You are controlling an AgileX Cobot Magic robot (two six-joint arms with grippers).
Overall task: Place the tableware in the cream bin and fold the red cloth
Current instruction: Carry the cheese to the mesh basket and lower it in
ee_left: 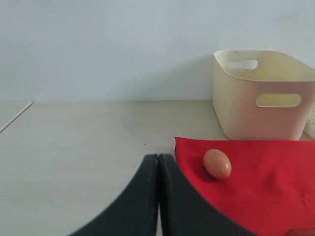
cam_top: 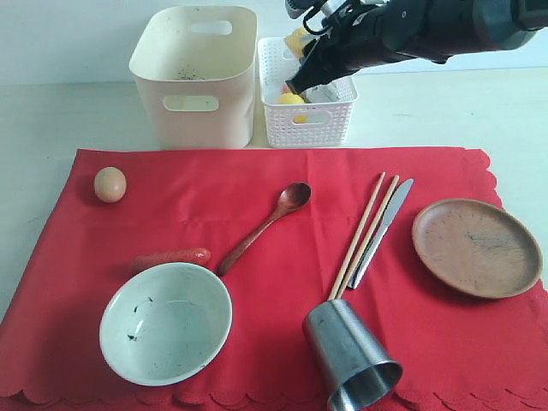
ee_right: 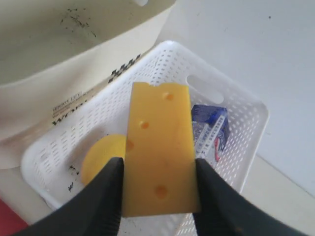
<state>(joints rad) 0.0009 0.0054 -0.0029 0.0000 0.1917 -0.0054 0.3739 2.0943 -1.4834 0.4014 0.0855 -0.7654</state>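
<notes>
The red cloth [cam_top: 257, 257] lies spread flat and carries the tableware: a pale green bowl [cam_top: 165, 323], a steel cup [cam_top: 351, 355] on its side, a wooden spoon [cam_top: 264, 224], chopsticks [cam_top: 366, 231], a knife [cam_top: 383, 229] and a wooden plate [cam_top: 476, 247]. Behind it stands the cream bin [cam_top: 195, 75], also seen as the cream bin [ee_left: 263, 96], with nothing in it. My right gripper [ee_right: 158, 189] is shut on a yellow cheese slab [ee_right: 160, 147] and hangs over the white perforated basket [ee_right: 231, 105]. My left gripper [ee_left: 158, 162] is shut and holds nothing, raised beside the cloth's corner [ee_left: 236, 187].
An egg [cam_top: 110, 184] and a sausage [cam_top: 169, 257] lie on the cloth's left part. The white basket [cam_top: 308, 94] beside the bin holds a lemon [ee_right: 101, 157] and a blue-white carton [ee_right: 209, 128]. Bare pale table [ee_left: 74, 147] lies to the left of the cloth.
</notes>
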